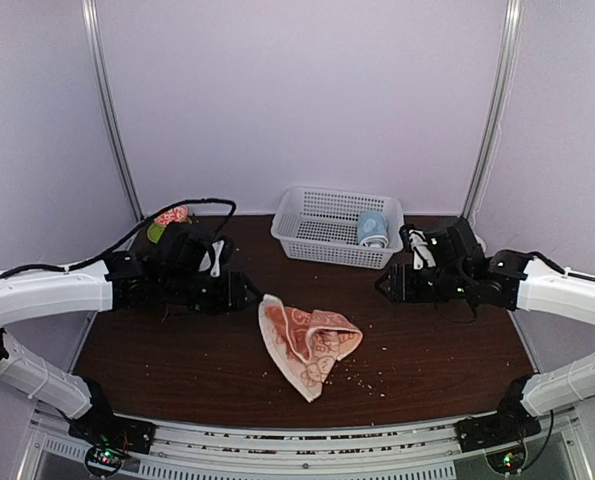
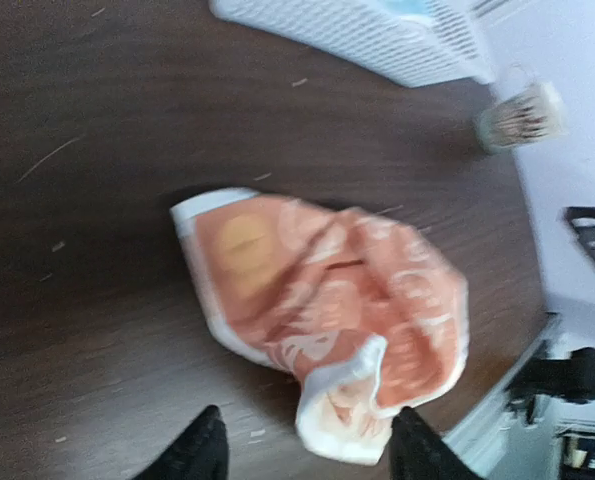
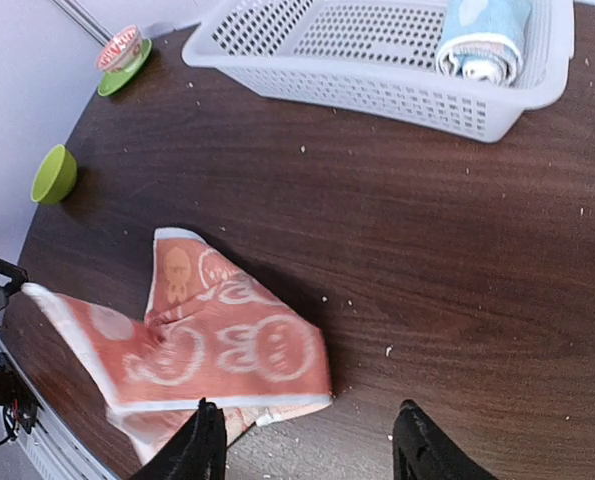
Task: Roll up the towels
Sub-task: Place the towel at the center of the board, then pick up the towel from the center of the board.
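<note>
1. The left gripper (image 2: 307, 410) hovers at ten o'clock of the orange-red towel (image 1: 310, 343), its claw wide and empty. It is probably placed to take the near corner.
2. That towel lies crumpled and half-folded mid-table (image 1: 177, 350), not yet rolled. It likely needs flattening first.
3. At twelve o'clock of it stands the white basket (image 1: 327, 248). The light blue towel (image 1: 373, 229) lies rolled inside at the basket's right end, so that half of the job looks done.
4. The right gripper (image 3: 306, 405) hangs at two o'clock of the orange-red towel, claw wide and holding nothing. It seems ready to pin or pull the opposite edge.
</note>
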### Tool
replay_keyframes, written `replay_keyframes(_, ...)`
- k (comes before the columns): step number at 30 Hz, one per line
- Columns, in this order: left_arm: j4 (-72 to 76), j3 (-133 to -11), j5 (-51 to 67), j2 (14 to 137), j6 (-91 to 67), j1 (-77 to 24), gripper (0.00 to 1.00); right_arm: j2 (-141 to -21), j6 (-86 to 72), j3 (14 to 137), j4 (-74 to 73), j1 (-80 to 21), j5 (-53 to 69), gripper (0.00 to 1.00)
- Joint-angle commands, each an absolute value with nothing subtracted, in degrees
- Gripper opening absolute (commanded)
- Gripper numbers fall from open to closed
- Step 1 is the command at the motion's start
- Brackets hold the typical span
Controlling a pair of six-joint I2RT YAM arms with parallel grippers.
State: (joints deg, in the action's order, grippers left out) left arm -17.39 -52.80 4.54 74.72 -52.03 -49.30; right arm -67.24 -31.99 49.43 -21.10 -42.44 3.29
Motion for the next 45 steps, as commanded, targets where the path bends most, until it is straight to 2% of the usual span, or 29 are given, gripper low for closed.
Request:
replay_keyframes(1,-25.8,-44.8,-2.6,68.8,-55.9,-47.5,0.67,-69.8,-34.0,46.9,-18.2,-44.8,6.3,0.57)
replay_keyframes(3,-29.4,-44.5,-4.1,68.1,-54.8,-47.5,0.69,-72.0,-34.8,46.7,-17.7,-46.4,6.8,0.57)
replay_keyframes(5,-30.2,-44.2,-3.8,68.3,-52.6,-48.7,0.67,-74.1,-35.2,46.5,-16.3,-48.3,8.1,0.57)
replay_keyframes(12,-28.9,-47.7,-5.7,72.4,-44.2,-61.4,0.64,-75.8,-36.6,44.1,-14.5,-50.7,7.7,0.56)
replay_keyframes(15,-30.1,-47.7,-6.5,74.9,-45.2,-62.6,0.62,-75.8,-36.9,43.7,-15.2,-52.3,8.0,0.55)
replay_keyframes(18,-32.5,-47.5,-6.5,75.6,-49.1,-62.6,0.63,-75.1,-37.4,43.3,-16.3,-53.6,6.3,0.56)
replay_keyframes(21,-33.4,-45.8,-3.7,74.8,-56.3,-62.2,0.68,-73.9,-38.9,42.2,-15.2,-53.9,6.1,0.56)
replay_keyframes(28,-15.8,-29.1,8.9,64.5,-75.4,-57.4,0.79,-73.5,-40.4,42.4,-13.7,-54.1,6.0,0.56)
replay_keyframes(34,-2.6,-23.0,10.4,61.0,-84.6,-53.3,0.73,-71.2,-41.4,41.5,-13.8,-54.0,3.7,0.57)
replay_keyframes(41,8.4,-22.5,14.2,70.8,-88.7,-52.5,0.58,-68.3,-42.2,42.0,-15.0,-54.0,0.9,0.57)
replay_keyframes(45,10.7,-20.8,15.1,72.3,-90.7,-52.5,0.55,-66.8,-42.1,42.4,-16.8,-54.0,0.1,0.57)
